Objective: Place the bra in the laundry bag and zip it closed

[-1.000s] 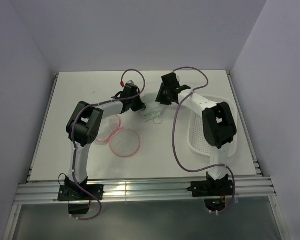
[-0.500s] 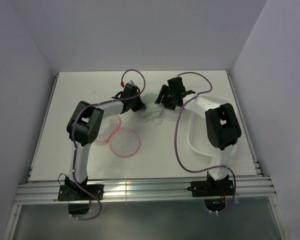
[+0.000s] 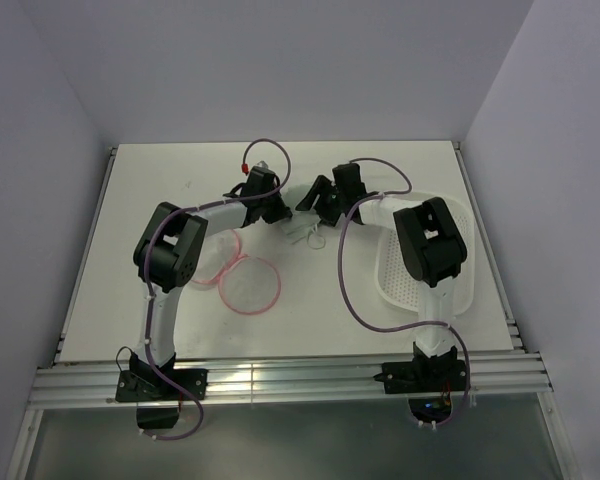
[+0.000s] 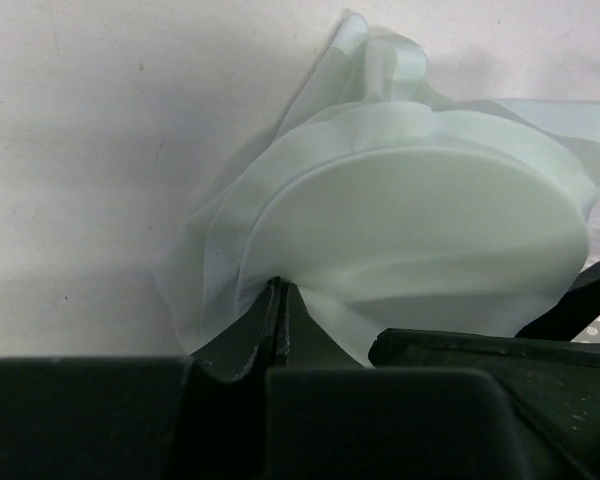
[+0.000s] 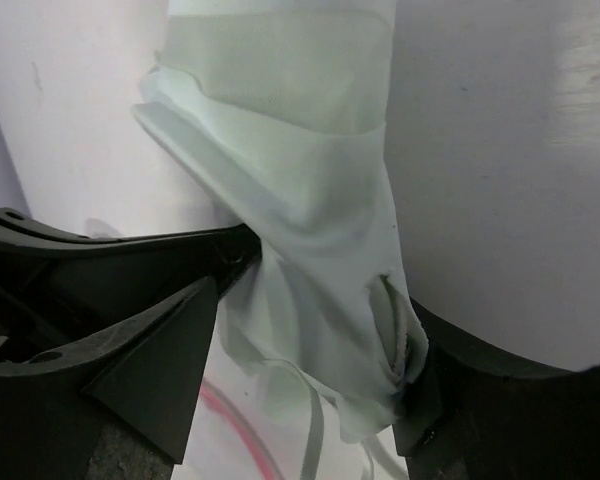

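The bra, pale mint and sheer, lies bunched on the table just beyond the laundry bag, two round mesh discs with pink rims lying open. My left gripper is shut on a fold of the bra; in the left wrist view its jaws meet on the fabric's edge. My right gripper stands open over the same garment. The bra hangs between its spread fingers and brushes the right one. A pink rim of the laundry bag shows below.
A white perforated basket sits on the right side of the table under the right arm. Purple cables loop over both arms. The table's back edge meets the wall behind the grippers.
My right gripper has opened wide and swung down and left, closer to the bra. The left gripper has kept its grip and stayed in place.
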Motion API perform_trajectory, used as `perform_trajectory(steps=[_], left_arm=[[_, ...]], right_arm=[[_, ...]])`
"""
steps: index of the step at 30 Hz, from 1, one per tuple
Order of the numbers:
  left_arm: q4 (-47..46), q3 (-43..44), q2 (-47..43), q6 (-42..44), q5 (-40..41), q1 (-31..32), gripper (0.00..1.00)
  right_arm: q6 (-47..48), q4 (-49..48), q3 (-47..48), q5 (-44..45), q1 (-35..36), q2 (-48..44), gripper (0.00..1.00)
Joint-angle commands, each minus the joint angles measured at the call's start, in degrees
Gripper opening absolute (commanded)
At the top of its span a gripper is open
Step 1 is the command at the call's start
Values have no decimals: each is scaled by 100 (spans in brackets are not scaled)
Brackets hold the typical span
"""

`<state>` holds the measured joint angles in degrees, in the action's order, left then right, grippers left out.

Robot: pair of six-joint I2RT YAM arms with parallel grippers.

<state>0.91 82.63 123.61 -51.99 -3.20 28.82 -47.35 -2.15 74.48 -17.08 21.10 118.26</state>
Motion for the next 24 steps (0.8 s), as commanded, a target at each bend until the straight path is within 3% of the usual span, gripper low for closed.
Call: perform_trajectory(steps=[1, 5, 8, 9, 15, 18, 24], left_arm=[[85, 104, 110, 48, -110, 18, 0], [67, 95, 119, 39, -163, 10, 0], [41, 95, 93, 57, -242, 18, 0], [41, 113, 84, 74, -260, 10, 0], [129, 139, -109, 180, -321, 19, 0], [216, 113, -354, 224, -269, 10, 0], [1024, 314, -1284, 610, 407, 10, 17]], right_arm=[[-248, -593, -74, -322, -27, 74, 71], [-353, -751, -65, -384, -36, 127, 68], [-397, -778, 23, -428, -36, 233, 59], [-415, -795, 32, -445, -36, 259, 49], [-406, -778, 120, -419, -36, 374, 17], [-363, -760, 85, -366, -36, 312, 8], [-178, -708, -126, -261, -45, -82, 3]])
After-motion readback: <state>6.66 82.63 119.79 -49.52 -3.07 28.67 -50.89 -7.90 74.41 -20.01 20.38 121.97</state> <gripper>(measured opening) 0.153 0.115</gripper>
